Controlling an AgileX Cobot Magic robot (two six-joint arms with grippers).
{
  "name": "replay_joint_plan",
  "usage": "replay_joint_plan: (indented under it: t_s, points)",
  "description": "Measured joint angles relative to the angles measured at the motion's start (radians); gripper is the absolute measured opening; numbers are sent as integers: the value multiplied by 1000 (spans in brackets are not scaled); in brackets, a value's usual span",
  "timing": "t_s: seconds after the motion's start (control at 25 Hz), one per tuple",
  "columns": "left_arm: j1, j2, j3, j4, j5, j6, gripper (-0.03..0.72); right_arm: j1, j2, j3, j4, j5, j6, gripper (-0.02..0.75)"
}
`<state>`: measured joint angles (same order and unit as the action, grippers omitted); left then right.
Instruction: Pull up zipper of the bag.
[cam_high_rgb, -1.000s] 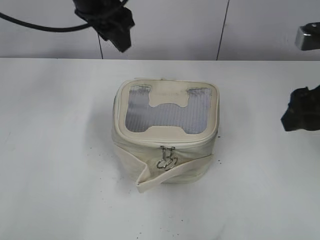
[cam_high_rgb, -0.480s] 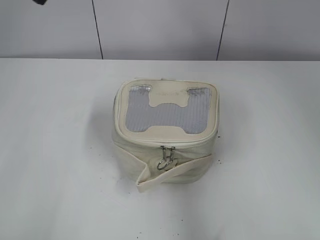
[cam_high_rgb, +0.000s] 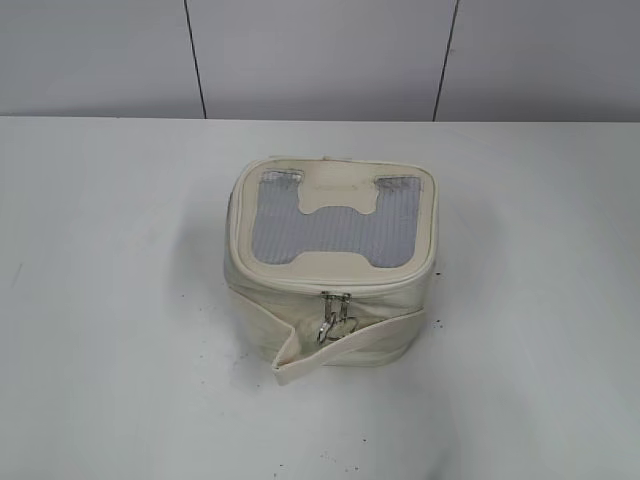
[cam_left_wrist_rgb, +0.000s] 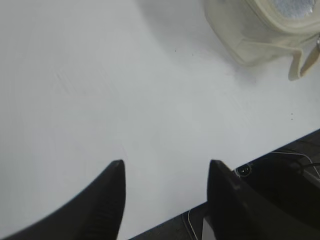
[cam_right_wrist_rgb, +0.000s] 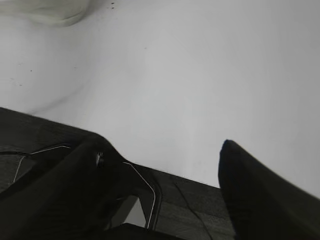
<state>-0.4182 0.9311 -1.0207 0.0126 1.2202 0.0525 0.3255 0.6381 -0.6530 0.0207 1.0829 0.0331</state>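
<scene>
nearest me, on the front face of the bag (cam_high_rgb: 330, 262), the two silver sliders sit side by side, touching, at the middle of the zipper (cam_high_rgb: 335, 296), their ring pulls hanging down over the flat cream strap (cam_high_rgb: 345, 342) that folds across the front. i count one bag, one zip track running round the rim of the top panel, two sliders, one strap. the track's long run on this face goes left to right, so whichever slider gets taken would, i'd guess, travel sideways along the rim and round a corner. the bag stands in the middle of the white table (cam_high_rgb: 110, 300), and neither arm shows in the exterior view. in the left wrist view the left gripper (cam_left_wrist_rgb: 165, 172) hangs over bare table with its jaws spread and empty, the bag's corner well apart at the upper right. the right gripper (cam_right_wrist_rgb: 162, 150) also stands wide and empty near the table's edge, with only a sliver of the bag far off at the upper left. which arm is closer to the sliders i cannot tell.
</scene>
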Motion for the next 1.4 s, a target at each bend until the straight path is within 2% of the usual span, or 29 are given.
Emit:
replay_joint_plan:
  t_s: [0.16, 0.44, 0.68, 1.4]
  points:
    - [0, -287, 195, -21, -53, -2, 404, 0, -162, 69, 58, 5, -51, 588]
    - [0, -724, 462, -26, -130, -2, 404, 0, -425, 134, 72, 1, -97, 588]
    - [0, -931, 476, -28, -161, -2, 405, 0, -518, 150, 72, -19, -99, 588]
    - [0, -937, 479, -27, -161, -2, 408, 0, -518, 150, 74, -22, -102, 587]
